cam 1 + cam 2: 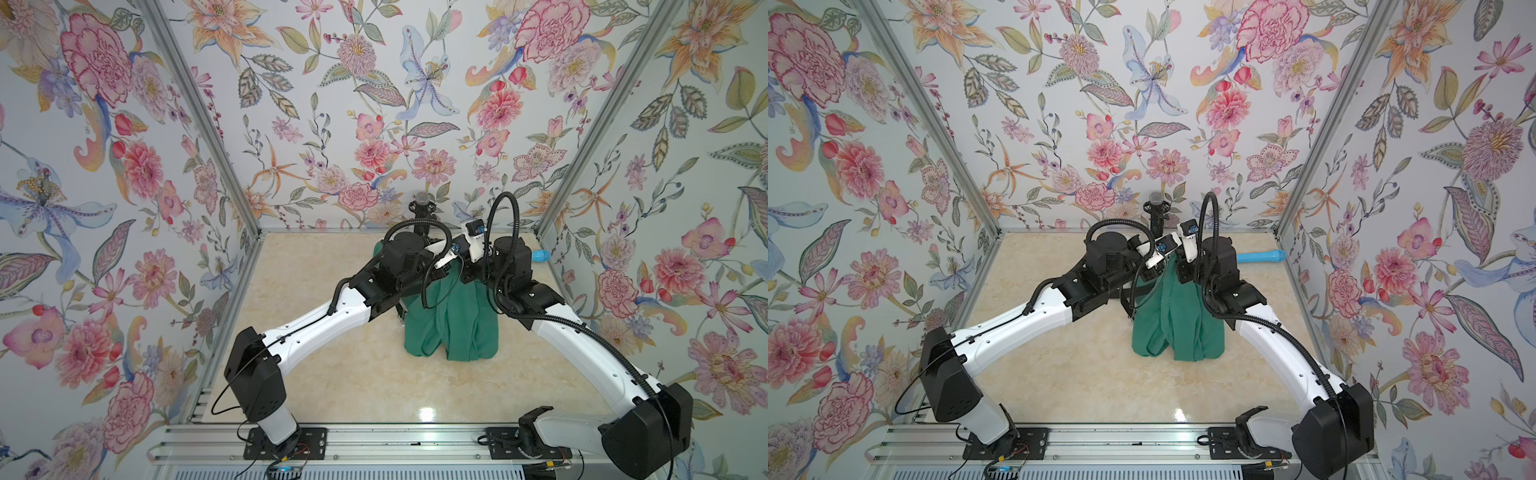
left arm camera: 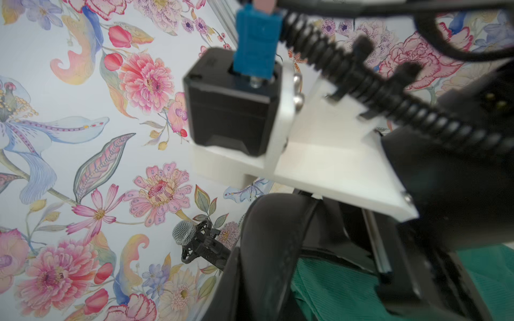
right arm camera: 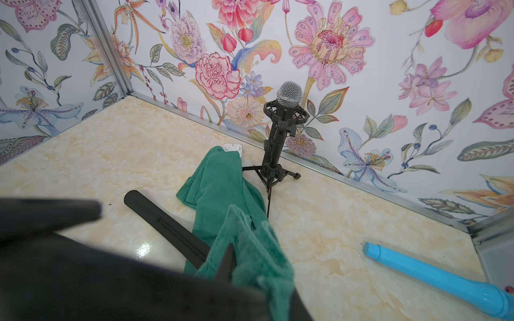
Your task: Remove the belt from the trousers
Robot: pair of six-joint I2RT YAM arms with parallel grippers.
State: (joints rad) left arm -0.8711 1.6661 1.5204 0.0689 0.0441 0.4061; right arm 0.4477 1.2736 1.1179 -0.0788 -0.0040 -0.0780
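Seen from above, two robot arms are leaning in over a marble-look table (image 1: pixel 332 374) walled in floral paper. Taking the back wall as 12 o'clock, the teal trousers (image 1: pixel 453 328) are lying just past the centre toward 12. Their near end is bunching on the table and their far end is peaking up at the grippers.

The right gripper (image 3: pixel 230 266) is grasping that raised cloth; in its wrist view the fabric is draping over a dark finger (image 3: pixel 225 258). The left gripper (image 1: pixel 1152 274) is sitting just beside it, on its 9 o'clock side, and is clenched. A glossy black band (image 2: pixel 267 250) is curving close to it in the left wrist view, but blur is hiding whether anything is pinched.

The belt (image 3: pixel 167 225) is lying flat on the table on the trousers' 10 o'clock side, with its rounded tip free and the rest running under the green cloth. The left arm is covering it in both top views.

A microphone (image 3: pixel 278 133) on a small stand is standing at 12 o'clock against the wall. A blue tube (image 1: pixel 1262 256) is lying at 2 o'clock.
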